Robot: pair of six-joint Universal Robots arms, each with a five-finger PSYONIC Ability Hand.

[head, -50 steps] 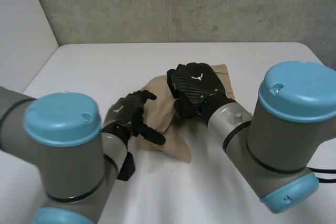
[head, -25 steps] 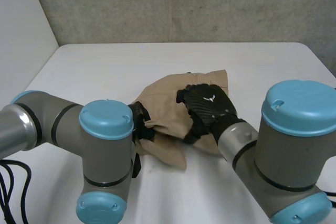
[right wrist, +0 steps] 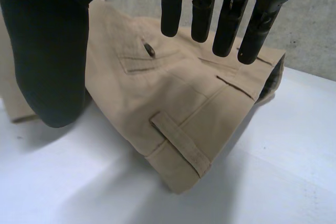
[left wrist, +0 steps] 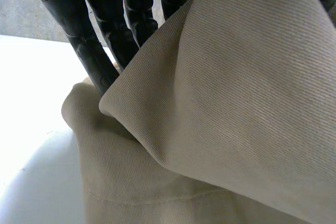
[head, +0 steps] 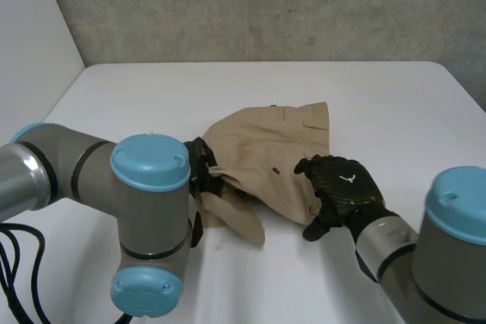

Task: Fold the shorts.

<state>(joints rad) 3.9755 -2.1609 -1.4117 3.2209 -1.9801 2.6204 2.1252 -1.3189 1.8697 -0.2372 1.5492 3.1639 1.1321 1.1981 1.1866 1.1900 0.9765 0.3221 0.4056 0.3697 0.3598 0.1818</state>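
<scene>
The shorts lie rumpled near the middle of the bench, with the waistband turned toward the bench's right edge and a loose flap of leg trailing toward its near edge. A fold at the left side of the shorts is pinched by the left hand. In the left wrist view the cloth is seen running up between the nearly straight fingers and the thumb, raised off the bench. It is presumably held this way so that the shorts can be lifted off the bench with both hands. The right hand is held over the near end of the waistband and nothing is gripped by it. In its wrist view the fingers hang straight and spread above the belt loop, clear of the cloth. It is probably placed there so the waistband can be gripped and lifted together with the other side. The fold is judged only partly made. The cloth is bunched rather than flat, so a slow, even lift is called for, or the layers may be dragged askew.
</scene>
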